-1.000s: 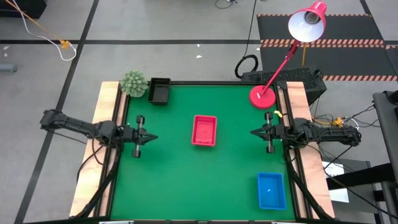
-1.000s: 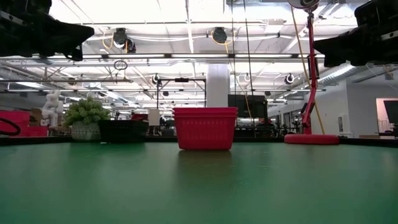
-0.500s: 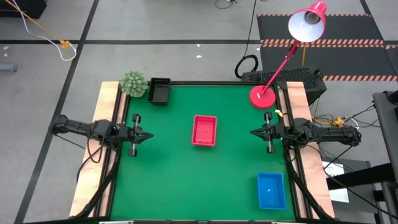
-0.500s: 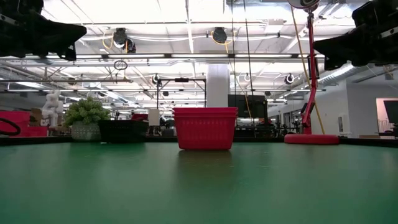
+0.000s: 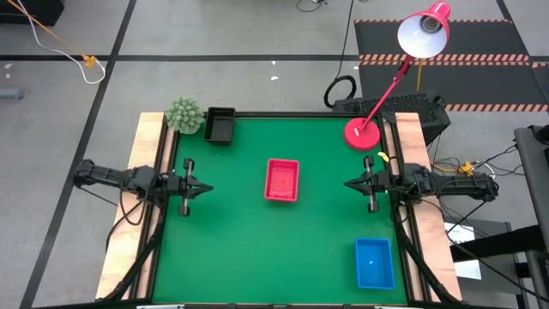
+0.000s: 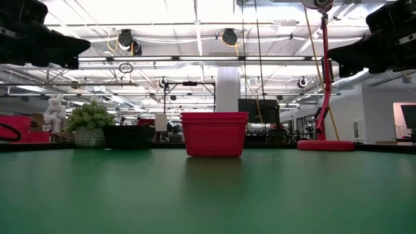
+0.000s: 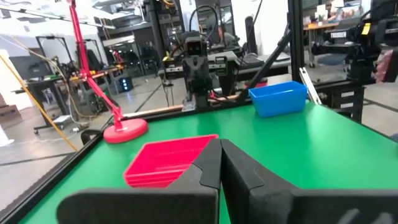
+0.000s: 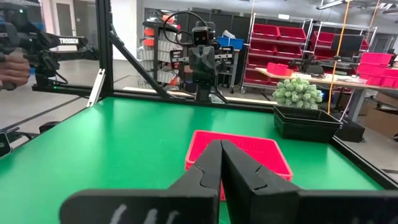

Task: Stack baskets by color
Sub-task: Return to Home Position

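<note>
Hovering at nine and three o'clock, my left pincer (image 5: 206,188) and right pincer (image 5: 350,183) are pinched shut on nothing, with red baskets (image 5: 282,179) mid-table, blue baskets (image 5: 374,263) at five, black baskets (image 5: 220,125) at eleven; a careless inward swing might topple the red.

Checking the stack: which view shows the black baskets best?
Right wrist view: the black baskets sit side-on, rims layered. High view shows only their top; low view a dark distant shape; left wrist view misses them.
</note>
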You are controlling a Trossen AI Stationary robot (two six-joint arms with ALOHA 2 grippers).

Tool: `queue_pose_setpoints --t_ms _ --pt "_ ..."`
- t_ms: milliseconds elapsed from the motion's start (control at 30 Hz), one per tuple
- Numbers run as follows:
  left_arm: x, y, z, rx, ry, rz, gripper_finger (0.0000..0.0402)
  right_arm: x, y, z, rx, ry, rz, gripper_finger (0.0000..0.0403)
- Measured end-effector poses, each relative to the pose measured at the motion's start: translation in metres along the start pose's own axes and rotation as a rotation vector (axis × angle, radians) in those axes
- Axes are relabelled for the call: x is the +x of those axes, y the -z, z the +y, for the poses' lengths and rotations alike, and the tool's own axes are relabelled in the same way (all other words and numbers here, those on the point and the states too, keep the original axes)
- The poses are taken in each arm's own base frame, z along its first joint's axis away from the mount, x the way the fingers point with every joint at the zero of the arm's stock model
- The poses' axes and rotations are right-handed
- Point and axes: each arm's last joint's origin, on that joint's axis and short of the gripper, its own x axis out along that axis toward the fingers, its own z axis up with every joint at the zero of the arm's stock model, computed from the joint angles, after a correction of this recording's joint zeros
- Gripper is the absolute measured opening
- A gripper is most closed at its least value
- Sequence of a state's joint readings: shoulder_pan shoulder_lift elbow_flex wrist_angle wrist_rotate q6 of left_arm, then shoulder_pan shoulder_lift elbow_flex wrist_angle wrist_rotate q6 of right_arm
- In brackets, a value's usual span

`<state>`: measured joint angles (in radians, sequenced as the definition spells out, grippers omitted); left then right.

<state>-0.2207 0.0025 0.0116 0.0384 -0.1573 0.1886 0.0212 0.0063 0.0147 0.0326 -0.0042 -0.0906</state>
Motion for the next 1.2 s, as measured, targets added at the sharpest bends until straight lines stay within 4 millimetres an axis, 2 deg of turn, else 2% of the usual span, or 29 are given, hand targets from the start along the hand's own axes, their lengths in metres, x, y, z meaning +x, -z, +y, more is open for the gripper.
queue_pose_setpoints --t_ms 700,933,1200 --pt "-0.0002 0.0012 -0.0031 0.040 0.100 -0.002 0.0013 0.0000 0.0000 -0.0001 0.000 0.002 0.000 0.0000" --pt "-0.0002 0.0012 -0.0031 0.043 0.099 -0.002 0.0003 0.0000 0.0000 -0.0001 0.000 0.002 0.000 0.0000" --pt "-0.0002 0.0012 -0.0031 0.021 0.099 -0.001 0.0030 0.0000 0.0000 0.0000 0.000 0.002 0.000 0.0000"
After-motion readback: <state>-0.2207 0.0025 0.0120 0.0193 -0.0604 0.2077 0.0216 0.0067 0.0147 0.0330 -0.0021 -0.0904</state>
